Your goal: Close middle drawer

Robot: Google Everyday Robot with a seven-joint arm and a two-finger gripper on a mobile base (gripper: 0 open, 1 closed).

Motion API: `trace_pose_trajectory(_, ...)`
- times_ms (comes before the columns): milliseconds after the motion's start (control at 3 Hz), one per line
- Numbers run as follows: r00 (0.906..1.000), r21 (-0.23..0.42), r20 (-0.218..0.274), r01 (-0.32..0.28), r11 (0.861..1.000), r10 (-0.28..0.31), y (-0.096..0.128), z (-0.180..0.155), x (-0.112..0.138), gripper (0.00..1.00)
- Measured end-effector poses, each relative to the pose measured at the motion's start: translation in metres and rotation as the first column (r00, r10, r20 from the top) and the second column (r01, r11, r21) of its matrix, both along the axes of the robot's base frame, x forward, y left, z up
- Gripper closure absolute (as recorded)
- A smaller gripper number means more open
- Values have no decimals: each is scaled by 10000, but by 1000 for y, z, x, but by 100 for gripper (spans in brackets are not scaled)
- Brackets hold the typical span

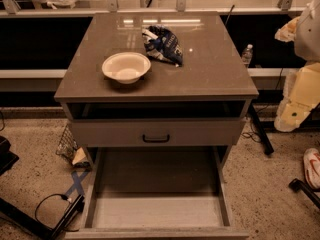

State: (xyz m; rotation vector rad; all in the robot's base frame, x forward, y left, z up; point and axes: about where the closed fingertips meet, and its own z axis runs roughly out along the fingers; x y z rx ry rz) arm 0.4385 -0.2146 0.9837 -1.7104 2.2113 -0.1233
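**A:** Status of the middle drawer [155,211]?

**B:** Open. It is pulled far out toward the camera. The long plain tray shows almost in full, and the drawer's front runs along the bottom edge of the view.

**A:** The drawer above it?

**B:** The upper drawer [200,133], the one with the black handle [156,138], sits nearly in. A dark gap shows between it and the cabinet top [215,79]. It is not part of this job. The lowest drawer is hidden under the open one.

**A:** Gripper?

**B:** What I take to be the gripper [290,120] hangs at the right edge of the view. It is beside the cabinet's right side and well apart from the open drawer's front, and it touches no part of the cabinet. It is fully open.

**A:** Anything on top?

**B:** A white bowl [126,67] and a crumpled snack bag [162,45], close together. Neither is in the drawer's path.

**A:** Progress, then?

**B:** My judgement is that none of the closing is done. Contact is not yet made and the drawer's whole travel remains. What is left:
- Bring the gripper round to the drawer front.
- Set it against the front.
- Push straight in until the front lines up under the upper drawer.
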Motion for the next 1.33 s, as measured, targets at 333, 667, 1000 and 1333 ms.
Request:
trace_pose_trajectory(333, 9999, 32, 93, 42, 10000, -42, -1, 0, -1, 0)
trace_pose_trajectory(667, 9994, 433, 238, 228, 9988, -239, -12, -17, -9, 0)
trace_pose_trajectory(1000, 9974, 1363, 561, 370, 9900, -450, -33, -62, -24, 0)
trace_pose_trajectory(1333, 9948, 2243, 870, 320, 9740, -527, -49, -115, -33, 0)
